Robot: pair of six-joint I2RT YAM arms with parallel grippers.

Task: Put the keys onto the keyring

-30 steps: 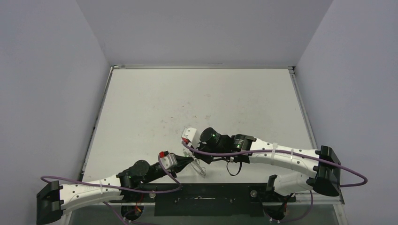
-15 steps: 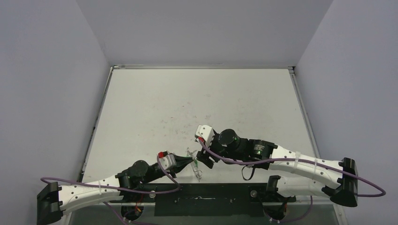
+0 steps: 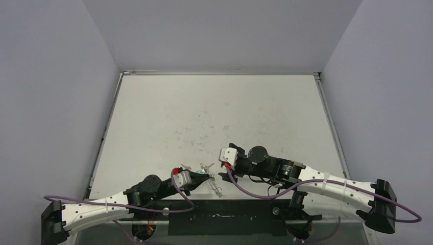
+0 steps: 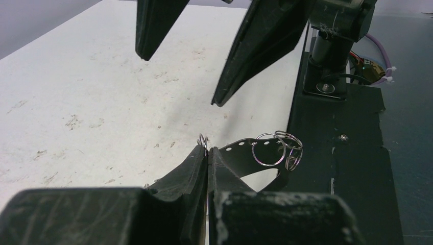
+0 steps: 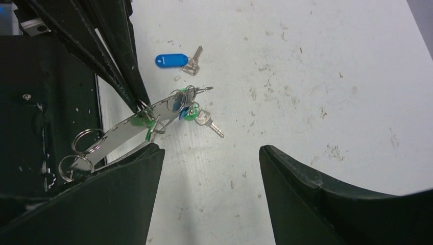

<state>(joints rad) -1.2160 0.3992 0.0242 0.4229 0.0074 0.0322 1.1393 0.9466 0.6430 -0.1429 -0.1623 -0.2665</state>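
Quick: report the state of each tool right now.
Left tool: closed, pinching the keyring.
Right tool: open, holding nothing.

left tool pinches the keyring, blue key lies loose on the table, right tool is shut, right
No: the right tool is open, jaws wide apart in the right wrist view. The left tool does pinch the keyring and the blue key lies loose.

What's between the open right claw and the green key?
Only bare, scuffed tabletop between the right gripper and the green key, seen in the right wrist view.
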